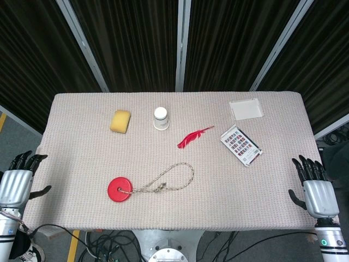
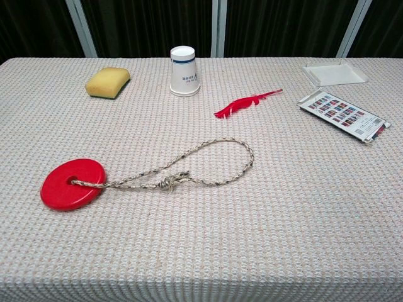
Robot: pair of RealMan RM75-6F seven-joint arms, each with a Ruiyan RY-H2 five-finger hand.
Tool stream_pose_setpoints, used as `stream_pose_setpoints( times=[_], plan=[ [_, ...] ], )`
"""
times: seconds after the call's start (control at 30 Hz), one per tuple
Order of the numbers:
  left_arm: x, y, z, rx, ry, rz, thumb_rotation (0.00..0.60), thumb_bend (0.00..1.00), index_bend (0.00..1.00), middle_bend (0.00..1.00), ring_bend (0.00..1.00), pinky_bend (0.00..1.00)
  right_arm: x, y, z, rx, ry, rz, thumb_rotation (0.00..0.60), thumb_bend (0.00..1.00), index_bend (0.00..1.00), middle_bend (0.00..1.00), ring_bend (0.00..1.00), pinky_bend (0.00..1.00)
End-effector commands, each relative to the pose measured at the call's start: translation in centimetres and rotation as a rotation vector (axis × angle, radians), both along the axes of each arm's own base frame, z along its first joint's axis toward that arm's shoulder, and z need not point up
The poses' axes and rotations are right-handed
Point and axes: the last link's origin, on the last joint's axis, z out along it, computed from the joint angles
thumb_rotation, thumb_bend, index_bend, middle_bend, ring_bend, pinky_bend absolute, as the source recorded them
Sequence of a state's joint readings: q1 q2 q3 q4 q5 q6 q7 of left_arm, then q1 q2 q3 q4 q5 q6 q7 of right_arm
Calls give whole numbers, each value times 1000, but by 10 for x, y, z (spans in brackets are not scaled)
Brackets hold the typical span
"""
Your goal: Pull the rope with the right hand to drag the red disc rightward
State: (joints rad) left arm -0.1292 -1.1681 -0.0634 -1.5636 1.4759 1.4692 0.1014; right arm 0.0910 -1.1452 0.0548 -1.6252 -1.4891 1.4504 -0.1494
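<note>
Flat red plastic disc (image 2: 72, 184) lies front-left on the cloth; braided beige rope (image 2: 208, 165), tied through its hole, loops rightward, reachable. Right hand (image 1: 315, 188) and left hand (image 1: 19, 177) flank the table, fingers spread, empty.

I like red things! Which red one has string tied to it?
The red disc, with the rope through its hole. The red feather lies apart, untied.

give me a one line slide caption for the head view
Both hands, left and right, wait open at the table edges while the red disc and its looped rope lie untouched.
</note>
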Motion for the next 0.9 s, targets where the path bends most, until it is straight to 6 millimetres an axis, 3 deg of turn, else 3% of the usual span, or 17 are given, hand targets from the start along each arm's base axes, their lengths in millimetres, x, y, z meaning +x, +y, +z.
stream_pose_setpoints(
  times=[0.03, 0.2, 0.47, 0.7, 0.9],
  plan=[
    [0, 0, -1, -2, 0, 1, 600, 0, 198, 217, 105, 145, 0, 0, -1, 4, 1, 1, 600, 211, 0, 0, 0, 0],
    [-2, -1, -1, -4, 0, 5, 600, 0, 198, 218, 105, 145, 3, -3, -3, 20, 7, 12, 600, 211, 0, 0, 0, 0],
    [-2, -1, -2, -6, 1, 8, 600, 0, 198, 217, 105, 145, 27, -13, -13, 100, -5, 79, 600, 211, 0, 0, 0, 0],
    [-6, -3, -2, -1, 7, 17, 600, 0, 198, 217, 105, 145, 76, -37, -45, 293, 3, 227, 600, 211, 0, 0, 0, 0],
    [-7, -4, -3, -1, 10, 19, 600, 0, 198, 217, 105, 145, 124, -60, -88, 460, 38, 355, 600, 211, 0, 0, 0, 0]
  ],
)
